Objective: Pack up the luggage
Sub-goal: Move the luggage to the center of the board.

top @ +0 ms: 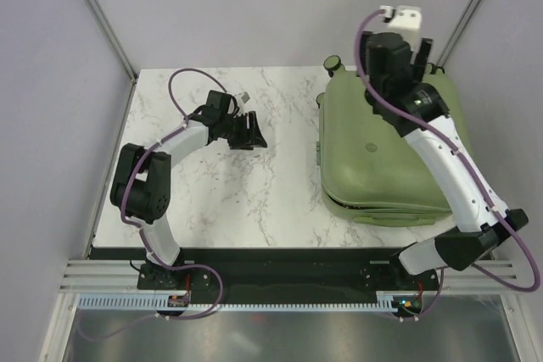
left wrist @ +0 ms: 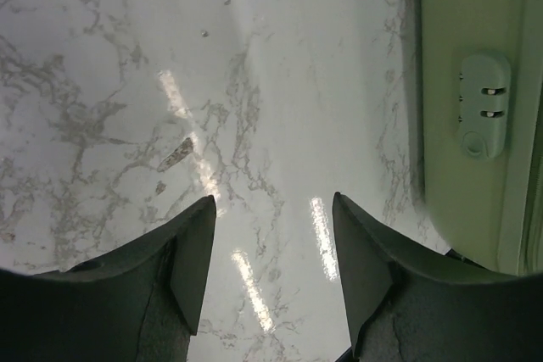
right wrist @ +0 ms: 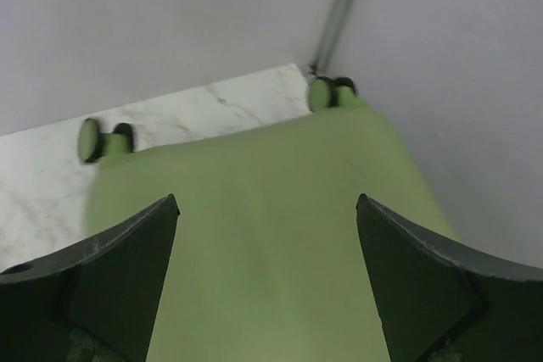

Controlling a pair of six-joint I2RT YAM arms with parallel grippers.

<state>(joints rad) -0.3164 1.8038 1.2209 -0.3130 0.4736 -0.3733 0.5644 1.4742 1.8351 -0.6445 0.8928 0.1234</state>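
Luggage [top: 356,125] is seen closed and laid flat on the right side of the marble counter [top: 212,184]. The right hand [right wrist: 267,205] is held above its green shell, fingers spread wide with nothing gripped; the left hand [left wrist: 273,201] is held over the counter near it, fingers parted and empty.

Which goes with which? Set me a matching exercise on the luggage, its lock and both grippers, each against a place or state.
1. luggage
2. left gripper
3. right gripper
4. combination lock

a. open, over bare tabletop
b. shut, lying flat on the tabletop's right side
c. on the luggage's side wall
d. open, over the luggage's top

Pairs: 1-b, 2-a, 3-d, 4-c.
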